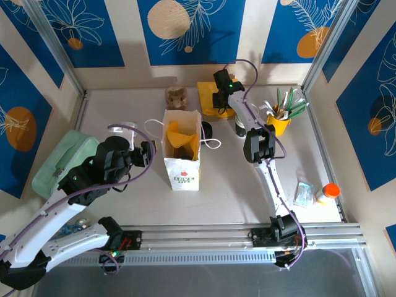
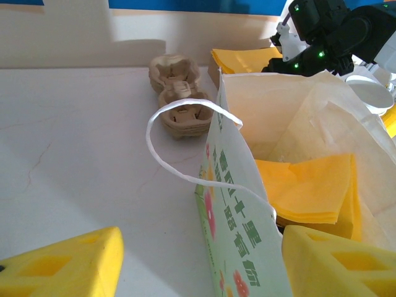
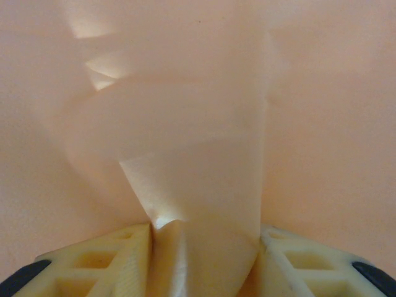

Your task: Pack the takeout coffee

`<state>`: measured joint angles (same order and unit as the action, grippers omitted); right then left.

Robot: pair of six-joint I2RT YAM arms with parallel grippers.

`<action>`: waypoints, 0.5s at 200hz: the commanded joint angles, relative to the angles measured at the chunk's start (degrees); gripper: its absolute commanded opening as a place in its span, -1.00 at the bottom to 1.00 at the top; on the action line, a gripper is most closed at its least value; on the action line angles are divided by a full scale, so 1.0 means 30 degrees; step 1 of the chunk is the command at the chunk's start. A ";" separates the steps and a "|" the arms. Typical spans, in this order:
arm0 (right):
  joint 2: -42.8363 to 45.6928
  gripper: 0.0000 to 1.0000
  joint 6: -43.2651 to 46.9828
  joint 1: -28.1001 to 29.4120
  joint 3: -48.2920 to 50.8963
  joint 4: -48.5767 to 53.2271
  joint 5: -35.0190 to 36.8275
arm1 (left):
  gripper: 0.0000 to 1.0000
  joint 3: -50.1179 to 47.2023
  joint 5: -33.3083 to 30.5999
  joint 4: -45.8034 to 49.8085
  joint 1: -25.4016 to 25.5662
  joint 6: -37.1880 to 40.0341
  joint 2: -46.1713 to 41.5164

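Observation:
The takeout coffee (image 1: 240, 129) is a white-rimmed paper cup at the back, partly behind my right arm; its rim (image 2: 370, 91) shows at the far right of the left wrist view. My right gripper (image 1: 220, 104) is down on the yellow napkin stack (image 1: 207, 94), its jaws (image 3: 204, 247) pinching a raised fold of napkin (image 3: 198, 154). A white paper bag (image 1: 182, 158) stands open mid-table with yellow napkins (image 2: 309, 185) inside. My left gripper (image 2: 204, 272) is open, held up just left of the bag.
A brown pulp cup carrier (image 1: 176, 97) sits behind the bag, a black lid (image 1: 206, 130) to the bag's right. A yellow cup of utensils (image 1: 279, 120) stands back right. A pale green container (image 1: 62, 158) lies left. A packet (image 1: 304, 193) and an orange-capped bottle (image 1: 328, 193) lie near right.

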<state>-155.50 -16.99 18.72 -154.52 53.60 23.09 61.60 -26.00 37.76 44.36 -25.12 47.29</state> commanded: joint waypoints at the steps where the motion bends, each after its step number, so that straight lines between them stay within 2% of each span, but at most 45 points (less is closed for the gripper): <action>1: 0.0644 -0.18 -0.0338 0.0088 -0.0639 0.0274 -0.1219 | 0.36 0.0419 -0.0185 0.0275 -0.0167 0.0041 -0.0466; 100: 0.1595 -0.52 -0.0632 0.0126 -0.0900 -0.0033 -0.1750 | 0.37 0.0173 -0.0313 0.0422 -0.0160 -0.0068 -0.0789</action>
<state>-155.15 -18.15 18.70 -154.91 53.54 20.25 61.60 -26.00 38.52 44.36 -25.15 45.80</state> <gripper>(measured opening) 0.259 0.683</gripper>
